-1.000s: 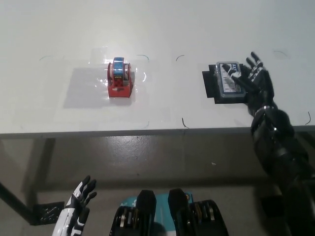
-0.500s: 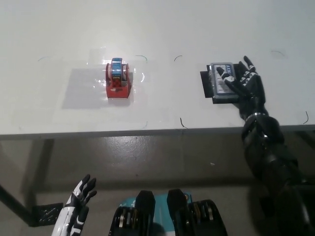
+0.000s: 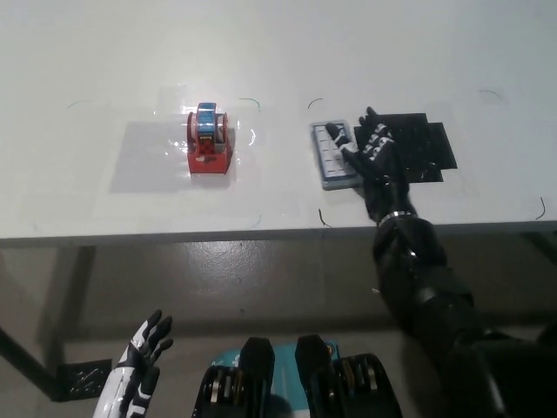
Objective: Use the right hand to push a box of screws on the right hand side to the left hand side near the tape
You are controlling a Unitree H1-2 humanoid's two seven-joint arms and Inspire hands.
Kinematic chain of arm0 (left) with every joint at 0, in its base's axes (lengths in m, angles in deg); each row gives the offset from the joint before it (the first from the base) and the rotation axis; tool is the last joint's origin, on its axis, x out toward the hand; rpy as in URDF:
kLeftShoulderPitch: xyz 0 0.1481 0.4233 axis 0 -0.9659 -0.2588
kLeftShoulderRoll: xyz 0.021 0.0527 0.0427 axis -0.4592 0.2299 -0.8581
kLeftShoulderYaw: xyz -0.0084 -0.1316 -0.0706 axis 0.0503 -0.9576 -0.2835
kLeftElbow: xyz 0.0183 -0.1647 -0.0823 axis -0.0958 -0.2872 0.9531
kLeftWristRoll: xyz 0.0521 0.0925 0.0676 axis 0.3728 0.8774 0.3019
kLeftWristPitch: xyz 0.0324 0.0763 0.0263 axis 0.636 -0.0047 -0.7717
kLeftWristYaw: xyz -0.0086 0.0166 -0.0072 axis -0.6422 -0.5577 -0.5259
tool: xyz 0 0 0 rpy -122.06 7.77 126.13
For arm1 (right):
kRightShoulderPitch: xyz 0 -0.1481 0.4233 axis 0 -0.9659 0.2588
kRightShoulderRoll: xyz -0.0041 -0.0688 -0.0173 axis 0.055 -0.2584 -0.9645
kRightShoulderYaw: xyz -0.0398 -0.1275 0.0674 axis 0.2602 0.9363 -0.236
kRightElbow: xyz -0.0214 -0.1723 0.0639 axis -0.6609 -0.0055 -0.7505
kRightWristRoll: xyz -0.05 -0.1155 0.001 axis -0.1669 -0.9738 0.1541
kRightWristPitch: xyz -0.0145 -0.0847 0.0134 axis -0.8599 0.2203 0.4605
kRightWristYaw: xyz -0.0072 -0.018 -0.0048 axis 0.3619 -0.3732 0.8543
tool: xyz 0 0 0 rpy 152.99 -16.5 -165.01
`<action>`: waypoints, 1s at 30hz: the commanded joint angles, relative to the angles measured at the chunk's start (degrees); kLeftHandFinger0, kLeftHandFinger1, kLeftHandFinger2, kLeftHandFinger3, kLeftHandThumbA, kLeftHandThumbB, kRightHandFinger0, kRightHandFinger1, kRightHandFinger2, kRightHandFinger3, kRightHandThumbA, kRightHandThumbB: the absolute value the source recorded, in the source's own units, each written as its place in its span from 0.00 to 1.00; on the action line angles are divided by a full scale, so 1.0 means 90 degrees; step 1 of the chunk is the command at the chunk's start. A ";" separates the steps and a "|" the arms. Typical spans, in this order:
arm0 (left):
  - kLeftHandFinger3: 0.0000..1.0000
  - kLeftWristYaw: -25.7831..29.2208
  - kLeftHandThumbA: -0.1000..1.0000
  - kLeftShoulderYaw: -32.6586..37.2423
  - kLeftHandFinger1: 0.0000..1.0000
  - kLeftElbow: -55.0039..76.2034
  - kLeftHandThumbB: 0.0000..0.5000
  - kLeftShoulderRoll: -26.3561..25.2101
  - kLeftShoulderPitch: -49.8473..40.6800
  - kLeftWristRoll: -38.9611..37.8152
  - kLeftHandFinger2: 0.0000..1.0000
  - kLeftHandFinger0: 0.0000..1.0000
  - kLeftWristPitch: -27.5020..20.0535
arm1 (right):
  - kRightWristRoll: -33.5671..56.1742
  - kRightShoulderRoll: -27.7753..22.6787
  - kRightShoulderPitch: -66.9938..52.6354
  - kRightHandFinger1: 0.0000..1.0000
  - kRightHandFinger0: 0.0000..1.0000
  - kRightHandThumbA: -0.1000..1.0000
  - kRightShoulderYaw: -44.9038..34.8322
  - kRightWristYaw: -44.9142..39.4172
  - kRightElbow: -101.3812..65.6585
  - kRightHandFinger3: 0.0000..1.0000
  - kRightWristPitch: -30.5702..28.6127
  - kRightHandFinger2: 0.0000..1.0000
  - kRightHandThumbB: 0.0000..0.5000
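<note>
— So, what's over toward the bench's left end?
— A red tape dispenser (image 3: 211,141), well back from the front edge. Below that edge the white left hand (image 3: 139,366) hangs idle, fingers spread, holding nothing.
— And the box of screws (image 3: 333,154)?
— Right of the tape, near mid-bench, with a gap between. The black right hand (image 3: 372,153) lies flat against its right side, fingers splayed, gripping nothing.
— Further right?
— A black mat (image 3: 419,144).
</note>
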 commanded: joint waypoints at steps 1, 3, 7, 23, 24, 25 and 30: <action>1.00 -0.0071 0.91 0.0012 1.00 0.0158 0.33 0.0006 -0.0069 -0.0136 1.00 1.00 -0.0236 | 0.0061 0.0385 0.0299 1.00 1.00 1.00 -0.0066 0.0107 0.0104 1.00 0.0111 1.00 0.62; 1.00 -0.0074 0.92 0.0015 1.00 0.0174 0.31 -0.0002 -0.0083 -0.0110 1.00 1.00 -0.0233 | 0.0072 0.0457 0.0325 1.00 1.00 1.00 -0.0098 0.0180 0.0101 1.00 0.0075 1.00 0.62; 1.00 -0.0075 0.91 0.0016 1.00 0.0199 0.28 0.0008 -0.0063 -0.0130 1.00 1.00 -0.0215 | 0.0347 0.0707 0.0490 1.00 1.00 1.00 -0.0411 0.0258 0.0089 1.00 0.0085 1.00 0.63; 1.00 -0.0108 0.91 0.0023 1.00 0.0269 0.30 0.0042 -0.0116 -0.0255 1.00 1.00 -0.0184 | 0.1041 0.1345 0.0854 1.00 1.00 1.00 -0.1620 0.0933 0.0173 1.00 -0.0069 1.00 0.48; 1.00 -0.0108 0.91 0.0021 1.00 0.0272 0.30 0.0042 -0.0116 -0.0259 1.00 1.00 -0.0173 | 0.1089 0.1365 0.0869 1.00 1.00 1.00 -0.1679 0.0936 0.0175 1.00 -0.0042 1.00 0.50; 1.00 -0.0110 0.91 0.0018 1.00 0.0279 0.30 0.0035 -0.0116 -0.0253 1.00 1.00 -0.0160 | 0.1148 0.1385 0.0886 1.00 1.00 1.00 -0.1752 0.0920 0.0176 1.00 -0.0021 1.00 0.50; 1.00 -0.0096 0.93 -0.0010 1.00 0.0303 0.30 0.0023 -0.0116 -0.0246 1.00 1.00 -0.0163 | 0.1243 0.1545 0.1042 1.00 1.00 1.00 -0.1943 0.1332 0.0201 1.00 0.0076 1.00 0.52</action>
